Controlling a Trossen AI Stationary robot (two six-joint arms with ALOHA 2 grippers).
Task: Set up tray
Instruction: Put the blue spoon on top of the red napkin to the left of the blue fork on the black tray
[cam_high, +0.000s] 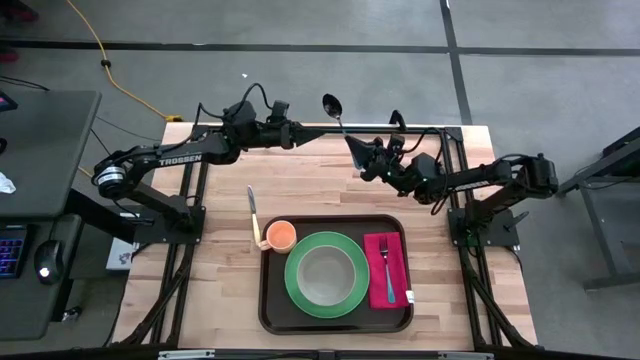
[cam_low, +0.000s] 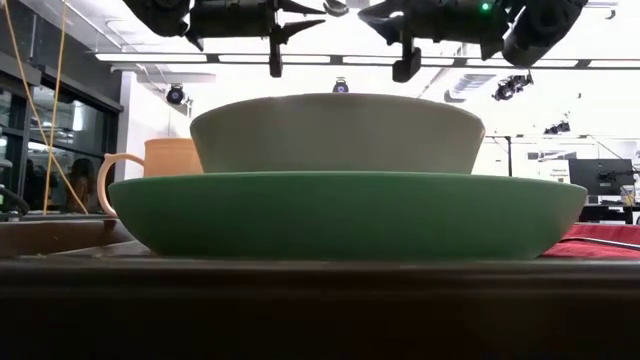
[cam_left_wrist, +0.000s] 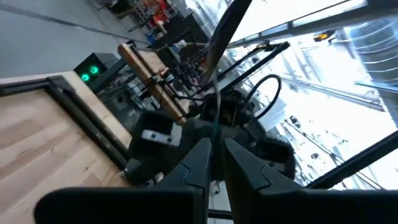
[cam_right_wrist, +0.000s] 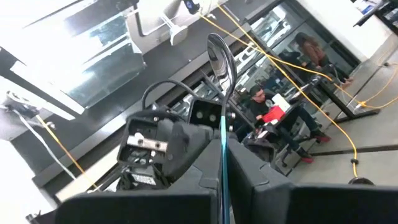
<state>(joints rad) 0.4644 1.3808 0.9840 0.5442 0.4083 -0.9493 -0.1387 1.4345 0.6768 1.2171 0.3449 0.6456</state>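
Note:
A metal spoon hangs high over the table's far middle, its bowl up and leaning toward the far edge. My right gripper is shut on its handle from the right. My left gripper reaches in from the left and is slightly open just short of the same handle. On the dark brown tray at the near middle rest a green plate with a grey bowl, an orange cup and a magenta napkin bearing a fork. My left gripper has the spoon's handle just ahead of the narrow gap between its two fingers, just beyond the other gripper's hold. It comes about level from the table's left, with the fingers toward the handle. My right gripper pinches the lower handle between its two fingers, slanting upward from the table's right. The spoon stands bowl up and tilted, lifted clear of the table.
A knife lies on the wood left of the tray, beside the cup. The far half of the table shows bare wood under both arms. People sit at desks in the room beyond.

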